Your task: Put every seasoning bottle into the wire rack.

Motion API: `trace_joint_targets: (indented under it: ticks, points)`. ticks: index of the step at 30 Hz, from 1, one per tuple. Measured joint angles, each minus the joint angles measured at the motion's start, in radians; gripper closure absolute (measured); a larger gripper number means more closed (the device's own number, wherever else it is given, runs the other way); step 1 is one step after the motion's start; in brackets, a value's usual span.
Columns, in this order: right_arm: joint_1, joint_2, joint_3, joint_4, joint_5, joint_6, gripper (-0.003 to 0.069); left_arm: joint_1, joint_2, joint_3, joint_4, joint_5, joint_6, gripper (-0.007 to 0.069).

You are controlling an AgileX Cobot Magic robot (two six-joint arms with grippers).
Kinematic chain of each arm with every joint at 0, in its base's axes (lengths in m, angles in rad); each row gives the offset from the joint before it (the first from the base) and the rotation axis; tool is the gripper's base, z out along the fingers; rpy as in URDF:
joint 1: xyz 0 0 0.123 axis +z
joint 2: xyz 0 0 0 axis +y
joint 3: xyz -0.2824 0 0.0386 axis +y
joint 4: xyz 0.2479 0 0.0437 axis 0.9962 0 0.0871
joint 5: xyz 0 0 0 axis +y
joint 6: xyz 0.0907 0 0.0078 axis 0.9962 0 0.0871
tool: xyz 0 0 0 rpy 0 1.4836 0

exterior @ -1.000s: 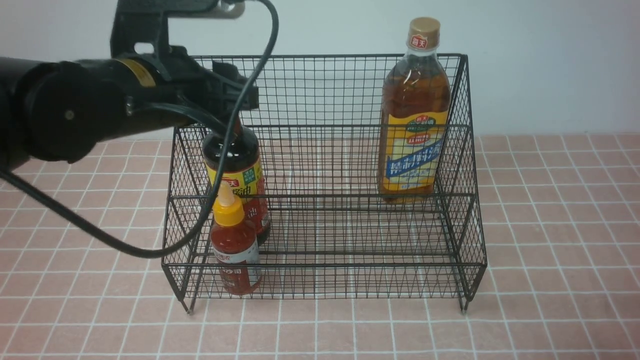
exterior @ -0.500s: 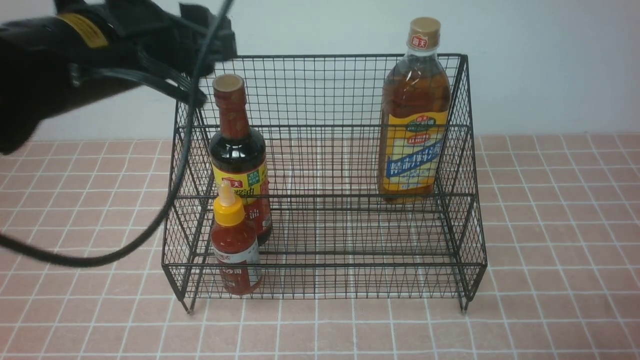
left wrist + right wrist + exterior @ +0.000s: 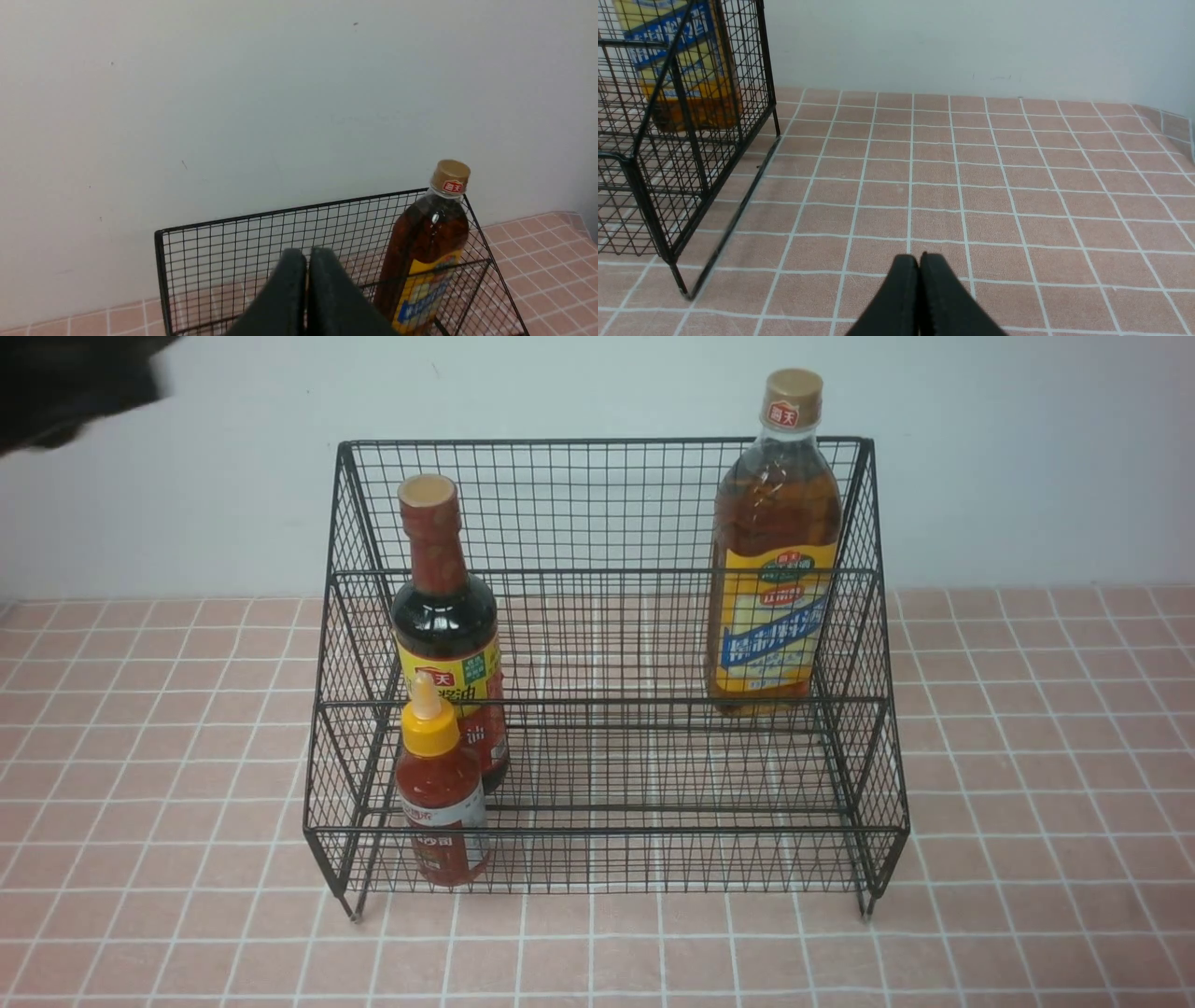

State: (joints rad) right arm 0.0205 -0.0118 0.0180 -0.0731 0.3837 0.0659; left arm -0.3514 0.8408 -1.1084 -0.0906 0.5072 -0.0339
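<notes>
The black wire rack (image 3: 607, 569) stands mid-table with all three seasoning bottles upright inside. The tall amber bottle (image 3: 773, 551) is on the upper tier at the right. On the left stands the dark soy-sauce bottle (image 3: 448, 635), and the small red-sauce bottle (image 3: 439, 793) with a yellow nozzle cap stands in front of it on the lower tier. My left gripper (image 3: 307, 255) is shut and empty, high above the rack (image 3: 261, 242), with the amber bottle (image 3: 427, 242) beyond it. My right gripper (image 3: 919, 259) is shut and empty over bare tiles, to the right of the rack (image 3: 686, 140).
Pink tiled tabletop (image 3: 1027, 756) spreads around the rack, with a pale wall (image 3: 980, 448) close behind it. A dark part of my left arm (image 3: 65, 373) shows at the upper left corner of the front view.
My left arm rose away from the soy-sauce bottle and drew back up and left, almost out of the front view. Its gripper has closed. The bottles stayed put.
</notes>
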Motion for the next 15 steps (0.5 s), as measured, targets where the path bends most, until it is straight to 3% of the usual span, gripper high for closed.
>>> trace_joint_targets:
  ticks: [6, 15]
  points:
    - [0.000, 0.000, 0.000, 0.000, 0.000, 0.000, 0.0673, 0.000, -0.140, 0.000, 0.000, 0.142, 0.002, 0.0631]
    - [0.000, 0.000, 0.000, 0.000, 0.000, 0.000, 0.0673, 0.000, -0.208, 0.000, 0.000, 0.173, 0.010, 0.0631]
